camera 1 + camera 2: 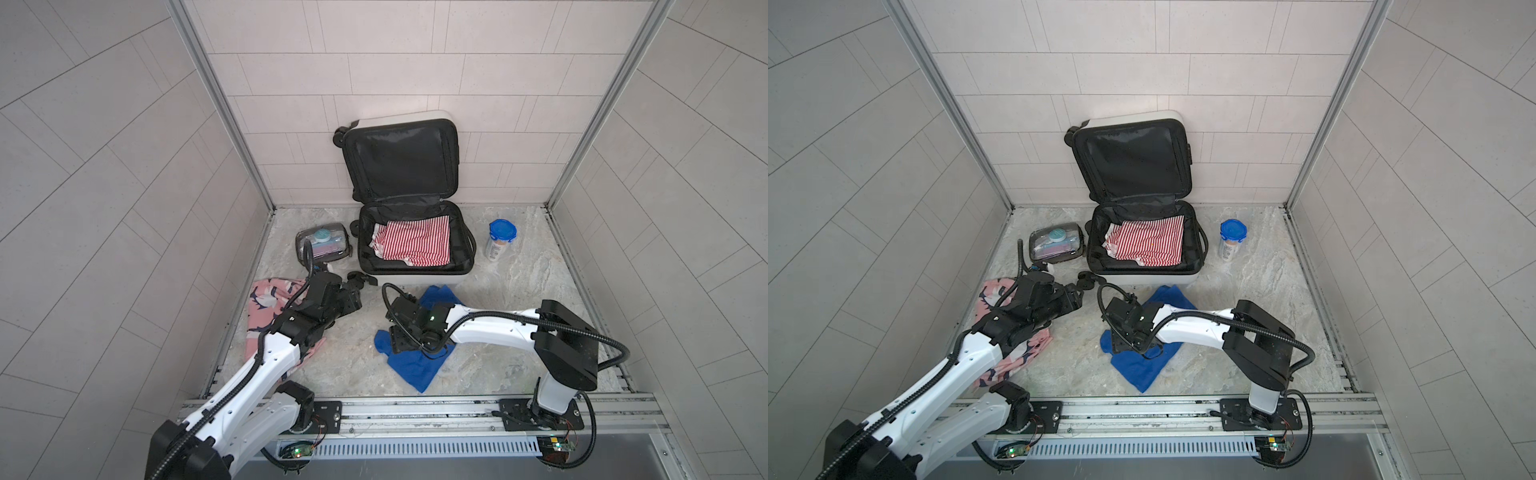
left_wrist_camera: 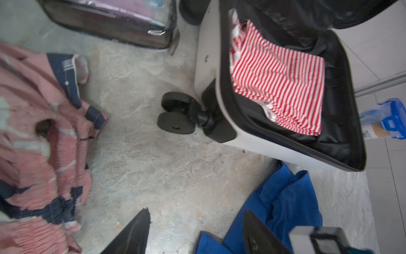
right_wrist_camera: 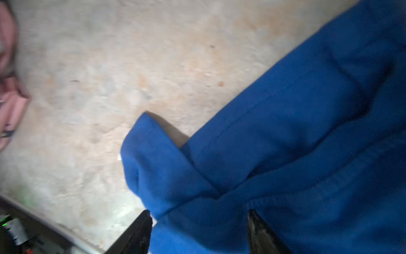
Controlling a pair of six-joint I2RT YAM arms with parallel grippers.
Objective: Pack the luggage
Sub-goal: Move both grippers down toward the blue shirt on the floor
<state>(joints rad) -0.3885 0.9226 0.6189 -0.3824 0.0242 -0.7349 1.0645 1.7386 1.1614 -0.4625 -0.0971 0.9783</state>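
The luggage (image 1: 399, 162) lies open at the back of the table, its lid against the wall and a red-striped cloth (image 1: 415, 243) in its lower half. Beside it, a clear pouch (image 1: 322, 247) holds toiletries. The wrist views show the tools up close: the left tool (image 2: 197, 220) gapes, holding nothing, and the right tool (image 3: 200, 222) is spread wide astride a blue cloth (image 3: 285, 154), not clamped.

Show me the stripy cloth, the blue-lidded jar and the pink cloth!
stripy cloth (image 1: 415, 245): in a top view, the middle of its stripes.
blue-lidded jar (image 1: 502, 230): in a top view, its lid.
pink cloth (image 1: 268, 297): in a top view, its bare upper part.
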